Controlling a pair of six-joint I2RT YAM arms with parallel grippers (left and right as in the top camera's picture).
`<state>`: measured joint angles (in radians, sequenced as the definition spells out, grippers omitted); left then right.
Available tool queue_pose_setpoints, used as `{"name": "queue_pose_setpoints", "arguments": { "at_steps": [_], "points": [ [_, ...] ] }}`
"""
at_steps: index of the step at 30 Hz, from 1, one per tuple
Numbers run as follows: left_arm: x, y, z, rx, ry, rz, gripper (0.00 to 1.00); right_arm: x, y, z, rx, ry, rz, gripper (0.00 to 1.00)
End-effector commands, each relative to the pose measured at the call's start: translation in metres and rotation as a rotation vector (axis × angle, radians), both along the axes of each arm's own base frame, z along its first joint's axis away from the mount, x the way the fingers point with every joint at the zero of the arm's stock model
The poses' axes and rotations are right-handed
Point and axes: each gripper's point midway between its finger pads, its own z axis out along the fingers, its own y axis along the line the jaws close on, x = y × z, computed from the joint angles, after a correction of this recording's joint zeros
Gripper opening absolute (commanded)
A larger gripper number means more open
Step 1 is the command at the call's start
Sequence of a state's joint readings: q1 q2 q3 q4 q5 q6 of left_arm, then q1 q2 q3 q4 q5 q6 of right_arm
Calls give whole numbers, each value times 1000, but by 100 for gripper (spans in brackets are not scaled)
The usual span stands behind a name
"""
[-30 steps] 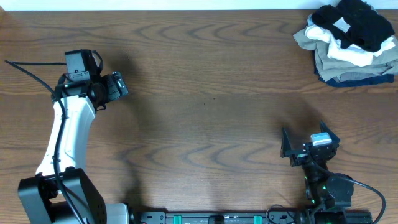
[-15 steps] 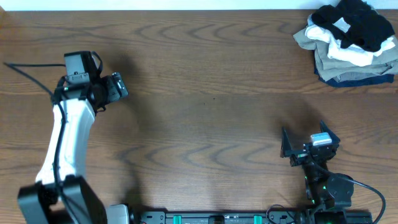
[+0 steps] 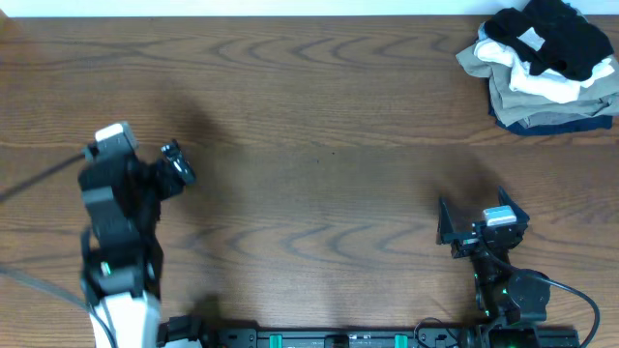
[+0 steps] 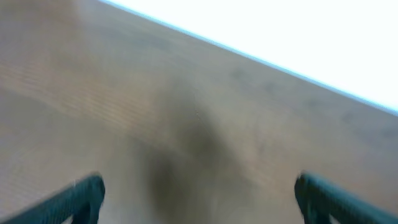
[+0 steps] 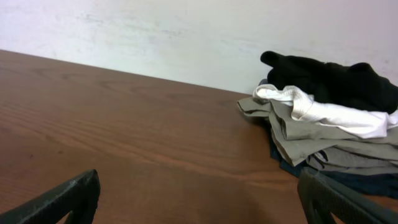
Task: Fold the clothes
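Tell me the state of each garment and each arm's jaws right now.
black polo shirt, crumpled on top of the pile, not folded
white garment, bunched up under the black one
khaki garment, loosely folded within the pile
navy garment, at the bottom of the pile
left gripper, jaws open, empty
right gripper, jaws open, empty

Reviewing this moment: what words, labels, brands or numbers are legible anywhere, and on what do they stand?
None can be read.
The white patch on the black shirt is too small to read.
The left wrist view is blurred, and the right wrist view shows no print.
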<state>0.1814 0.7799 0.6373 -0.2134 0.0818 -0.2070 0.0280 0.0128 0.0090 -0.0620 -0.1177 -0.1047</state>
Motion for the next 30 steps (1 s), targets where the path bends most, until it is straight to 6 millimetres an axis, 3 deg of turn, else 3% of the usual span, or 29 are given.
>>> {"name": "queue_pose_setpoints", "arguments": {
  "at_steps": [1, 12, 26, 30],
  "points": [
    [-16, -9, -8, -12, -122, -29, 98, 0, -3, -1, 18, 1, -14, 99],
    [-51, -13, -46, 36, -308, -16, 98, 0, -3, -1, 18, 1, -14, 99],
    [-56, -22, -39, 39, -459, -42, 98, 0, -3, -1, 18, 1, -14, 99],
    [-56, -26, -53, 29, -404, -47, 98, 0, -3, -1, 18, 1, -13, 99]
  ]
}}
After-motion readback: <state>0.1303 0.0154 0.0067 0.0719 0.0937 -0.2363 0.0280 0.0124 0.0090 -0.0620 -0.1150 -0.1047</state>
